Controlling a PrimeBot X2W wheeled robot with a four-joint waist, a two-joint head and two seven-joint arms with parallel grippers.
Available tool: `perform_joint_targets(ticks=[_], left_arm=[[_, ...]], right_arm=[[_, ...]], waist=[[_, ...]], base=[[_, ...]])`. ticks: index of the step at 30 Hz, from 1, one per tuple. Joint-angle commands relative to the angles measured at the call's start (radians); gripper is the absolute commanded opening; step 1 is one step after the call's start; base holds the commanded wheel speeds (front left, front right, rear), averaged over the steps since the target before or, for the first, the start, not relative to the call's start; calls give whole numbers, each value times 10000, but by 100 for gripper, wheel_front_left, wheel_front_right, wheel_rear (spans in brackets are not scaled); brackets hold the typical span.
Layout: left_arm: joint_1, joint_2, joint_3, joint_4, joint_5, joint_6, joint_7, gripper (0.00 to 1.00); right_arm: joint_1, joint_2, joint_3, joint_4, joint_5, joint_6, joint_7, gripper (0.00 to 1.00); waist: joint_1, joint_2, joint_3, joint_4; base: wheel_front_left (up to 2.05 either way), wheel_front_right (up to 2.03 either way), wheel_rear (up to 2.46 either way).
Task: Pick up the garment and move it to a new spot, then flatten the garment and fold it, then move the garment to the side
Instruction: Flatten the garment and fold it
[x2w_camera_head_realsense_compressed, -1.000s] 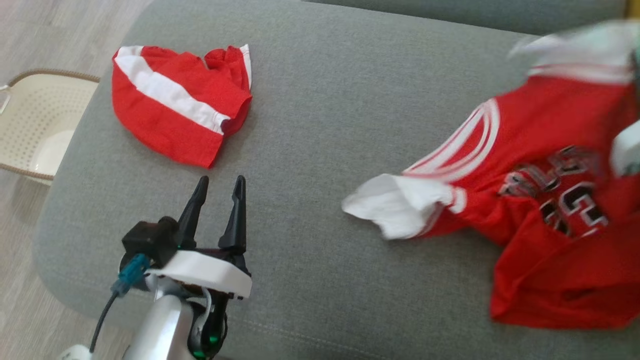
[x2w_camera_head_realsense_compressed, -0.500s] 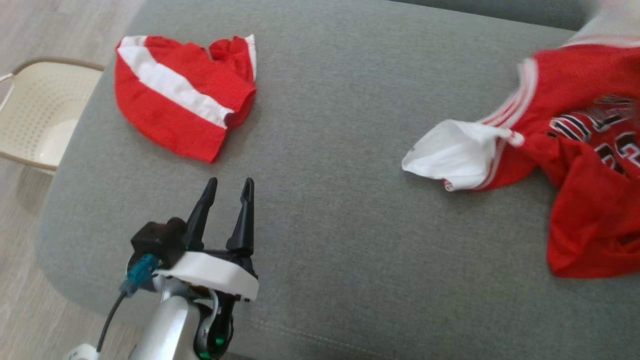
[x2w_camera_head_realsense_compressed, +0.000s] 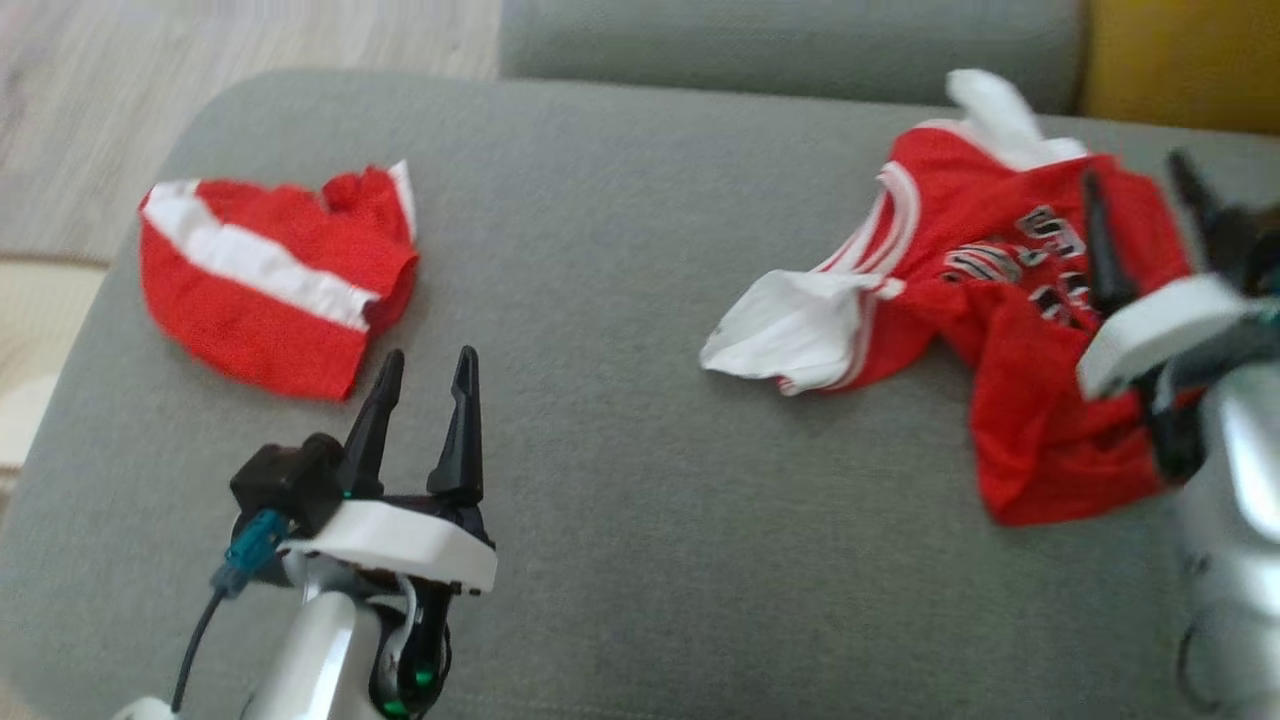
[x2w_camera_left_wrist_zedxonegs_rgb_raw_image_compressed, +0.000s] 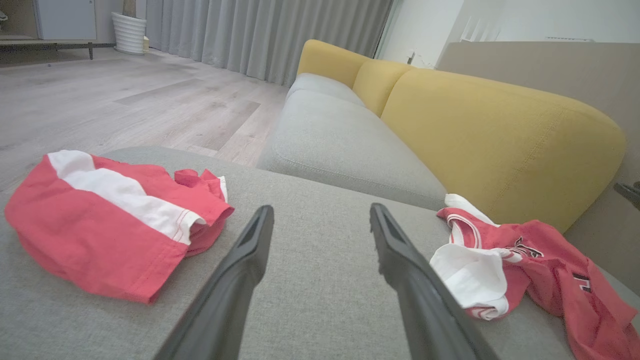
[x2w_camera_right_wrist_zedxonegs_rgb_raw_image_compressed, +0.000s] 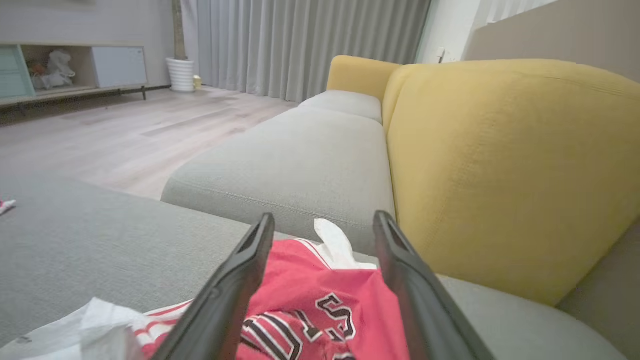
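Shorts (x2w_camera_head_realsense_compressed: 260, 300), red with a white stripe, lie crumpled at the left of the grey sofa seat (x2w_camera_head_realsense_compressed: 620, 520). Just beside them, the left gripper (x2w_camera_head_realsense_compressed: 429, 356) hovers with its fingers spread, holding nothing. At the right lies the red jersey (x2w_camera_head_realsense_compressed: 1010, 400), rumpled, its white sleeve toward the middle. Its black-and-white lettering is too creased to read. Over it, the right gripper (x2w_camera_head_realsense_compressed: 1135, 175) stands spread, pinching nothing.

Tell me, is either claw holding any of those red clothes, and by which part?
Nothing is held. The right gripper stands open over the crumpled jersey; the left gripper is open above the bare sofa cushion.
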Motion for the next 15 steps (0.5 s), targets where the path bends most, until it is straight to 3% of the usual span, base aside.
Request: perform_joint_targets(ticks=[1, 10, 15], left_arm=[[-120, 42, 400, -380, -36, 58, -122, 100], [356, 41, 360, -513, -373, 261, -122, 100], [496, 41, 235, -495, -440, 335, -122, 100]], right_arm=[[250, 144, 85, -602, 146, -9, -91, 100], [3516, 1560, -475, -3453, 283, -9, 285, 100], [4931, 2040, -619, -4551, 310, -9, 512, 100]], waist=[[0, 0, -666, -649], [0, 0, -1265, -1557], [0, 0, -1254, -1856]], base=[[0, 0, 0], [0, 0, 0], [0, 0, 0]])
